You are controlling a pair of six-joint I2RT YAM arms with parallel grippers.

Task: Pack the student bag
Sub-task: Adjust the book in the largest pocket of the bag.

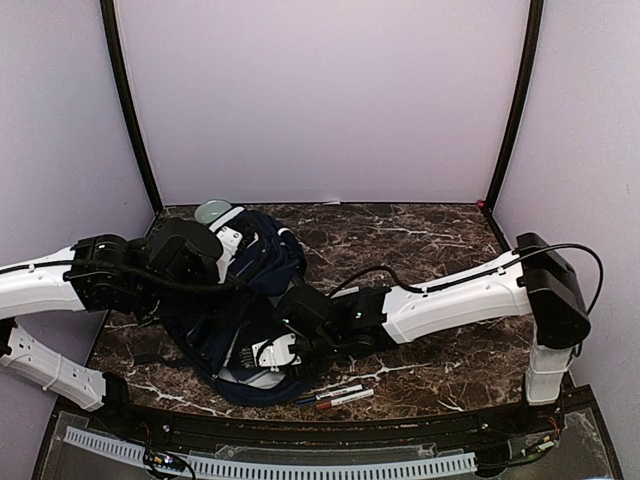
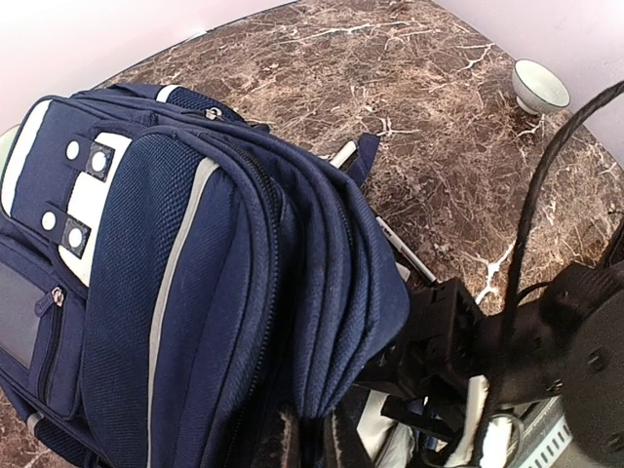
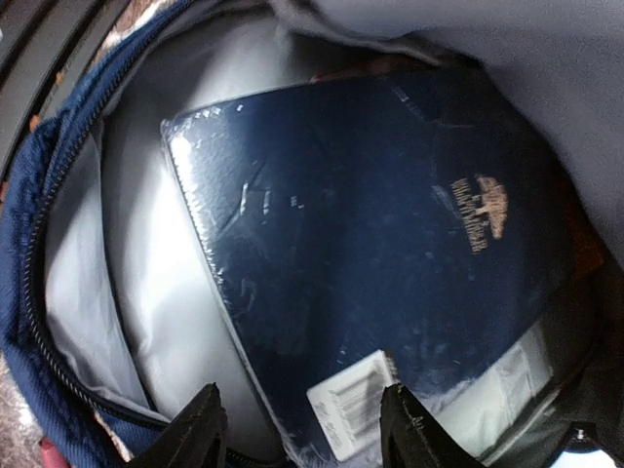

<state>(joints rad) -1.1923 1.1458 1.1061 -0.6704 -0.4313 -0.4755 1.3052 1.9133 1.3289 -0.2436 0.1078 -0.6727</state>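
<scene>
One brown marbled tabletop (image 1: 430, 240) is carrying everything.

- The student bag (image 1: 262, 262) is lying toward the near-left corner, between the two arms. Its open mouth is facing the near edge and its front pockets are turning toward the left edge. Judgement: it is sitting there so both arms are reaching it, one steadying and one loading.
- The left wrist view is showing the bag's upper side bunching and rising off the marble. This is probably keeping the main compartment gaping.
- A navy hardcover book (image 3: 370, 244), in shiny wrap, is lying flat inside that compartment against the pale grey lining. It is sitting at a slant to the zip line. Judgement: it is going in flat so it is taking the back of the bag and leaving room above.
- The left gripper (image 1: 228, 250) is sitting at the rim of the bag's open mouth with its pincer closed. Its fingertips are showing in the left wrist view, pinching the navy bag fabric.
- The right gripper (image 3: 302, 424) is reaching into the mouth. Its pincer is standing moderately wide and holding nothing, with its dark fingertips (image 3: 205, 419) hovering over the book's labelled end.
- Several markers (image 1: 343, 394) are lying together at the near edge, just right of the bag. They are presumably waiting to be packed.
- A small white bowl (image 2: 539, 86) is standing by a tabletop edge, well apart from the bag.
- A barcode label (image 3: 356, 395) is showing on the book's wrap.
</scene>
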